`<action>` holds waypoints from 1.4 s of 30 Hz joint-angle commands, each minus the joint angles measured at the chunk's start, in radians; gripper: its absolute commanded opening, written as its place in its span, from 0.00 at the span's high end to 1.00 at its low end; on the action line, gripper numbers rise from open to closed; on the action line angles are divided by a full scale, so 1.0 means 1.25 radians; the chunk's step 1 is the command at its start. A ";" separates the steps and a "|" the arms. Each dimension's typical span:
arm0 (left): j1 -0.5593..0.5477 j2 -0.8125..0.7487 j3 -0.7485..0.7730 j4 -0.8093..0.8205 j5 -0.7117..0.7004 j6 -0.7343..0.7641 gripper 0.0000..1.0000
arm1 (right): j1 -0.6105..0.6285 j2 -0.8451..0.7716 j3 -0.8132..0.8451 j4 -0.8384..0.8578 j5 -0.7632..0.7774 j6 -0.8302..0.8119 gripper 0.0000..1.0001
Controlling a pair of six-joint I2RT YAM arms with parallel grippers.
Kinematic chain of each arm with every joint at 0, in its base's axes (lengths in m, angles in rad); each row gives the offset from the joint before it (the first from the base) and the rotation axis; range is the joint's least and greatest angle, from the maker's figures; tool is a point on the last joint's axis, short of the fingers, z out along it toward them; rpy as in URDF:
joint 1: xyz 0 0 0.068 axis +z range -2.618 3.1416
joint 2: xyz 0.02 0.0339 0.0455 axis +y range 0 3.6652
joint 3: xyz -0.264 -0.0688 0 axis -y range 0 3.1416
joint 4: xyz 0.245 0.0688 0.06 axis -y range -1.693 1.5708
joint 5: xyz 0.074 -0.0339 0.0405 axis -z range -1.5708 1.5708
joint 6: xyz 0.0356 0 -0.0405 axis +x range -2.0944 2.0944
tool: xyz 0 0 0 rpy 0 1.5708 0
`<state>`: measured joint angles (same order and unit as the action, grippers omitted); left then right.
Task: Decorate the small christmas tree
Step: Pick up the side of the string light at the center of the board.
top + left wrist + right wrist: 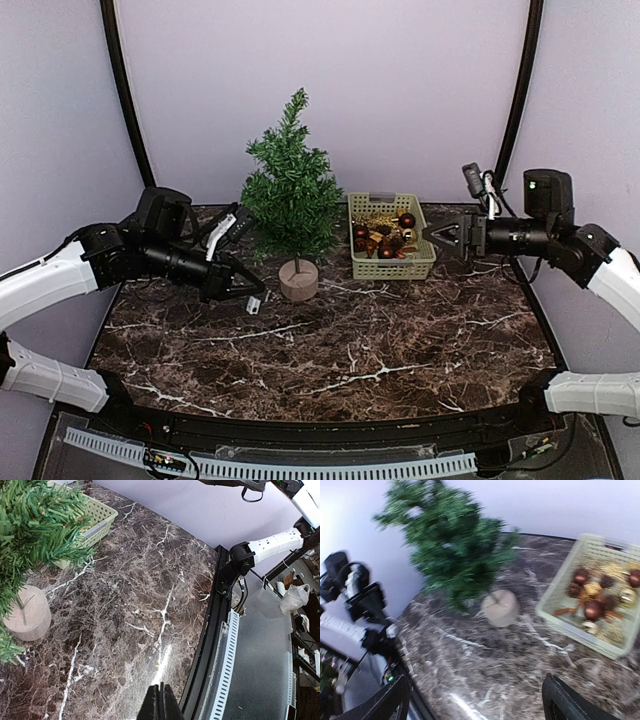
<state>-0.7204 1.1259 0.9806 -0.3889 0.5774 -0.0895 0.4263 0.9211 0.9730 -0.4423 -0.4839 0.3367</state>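
While my right end effector (pixel 433 238) hovers spread wide and empty at the right edge of the pale green plastic basket (pixel 392 271), the small dark-green bristly christmas tree (pixel 292 195) stands just right of my left end effector (pixel 248 287), whose fingers are pressed together.

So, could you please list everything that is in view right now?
small christmas tree: one, dark green on a round tan base, back of the table, left of the basket.
basket: one, pale green, right of the tree.
ornaments: several, dark red, brown and gold, inside the basket.
small object: one, whitish, at the tip of the left claw; too small to identify.
table: one, dark marble, white veins.
left claw: one, black, shut, beside the tree's base.
right claw: one, black, open, by the basket's right side.
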 commanded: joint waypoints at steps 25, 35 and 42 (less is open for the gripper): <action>0.001 -0.006 0.066 -0.032 0.023 -0.003 1.00 | 0.545 0.497 0.010 0.579 0.371 -0.107 0.48; 0.002 -0.058 0.057 -0.010 -0.088 -0.014 1.00 | 0.535 0.524 -0.069 0.626 0.404 -0.054 0.93; 0.001 -0.068 0.048 -0.034 -0.279 -0.015 1.00 | 0.535 0.469 -0.084 0.641 0.424 -0.021 1.00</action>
<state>-0.7212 1.0660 1.0321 -0.4202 0.3962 -0.1013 1.0985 1.5654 0.8806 0.2989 0.0086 0.2745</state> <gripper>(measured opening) 0.009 0.005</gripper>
